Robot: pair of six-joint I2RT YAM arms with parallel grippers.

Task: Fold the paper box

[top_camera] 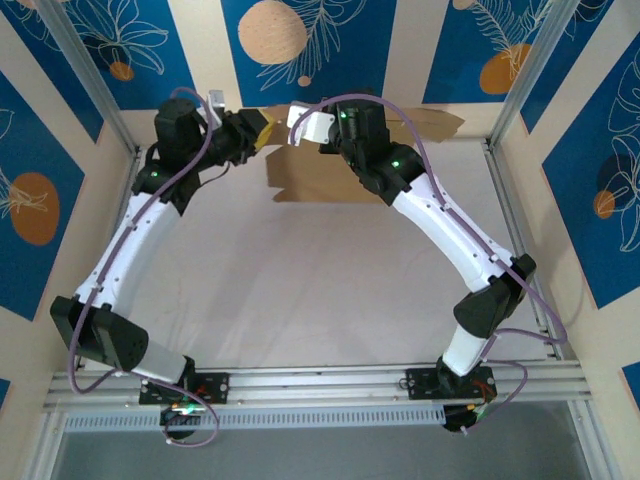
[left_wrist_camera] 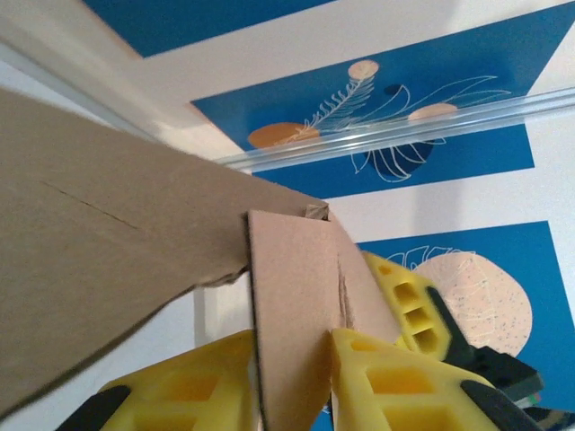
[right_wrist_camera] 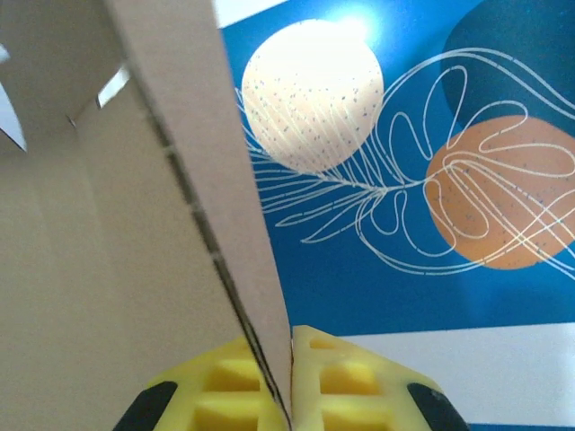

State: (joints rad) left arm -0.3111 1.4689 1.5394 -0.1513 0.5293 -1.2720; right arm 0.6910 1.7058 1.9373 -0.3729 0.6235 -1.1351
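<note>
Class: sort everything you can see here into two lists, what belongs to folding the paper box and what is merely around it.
Part of the job:
- paper box, brown cardboard, held up at the far side of the table
- left gripper, its fingers either side of a flap
- right gripper, shut on a panel edge

Just surroundings:
- white table
- blue patterned walls
- aluminium frame rail

Plain brown paper box (top_camera: pixel 330 170); yellow hand fingers (right_wrist_camera: pixel 341 377).
</note>
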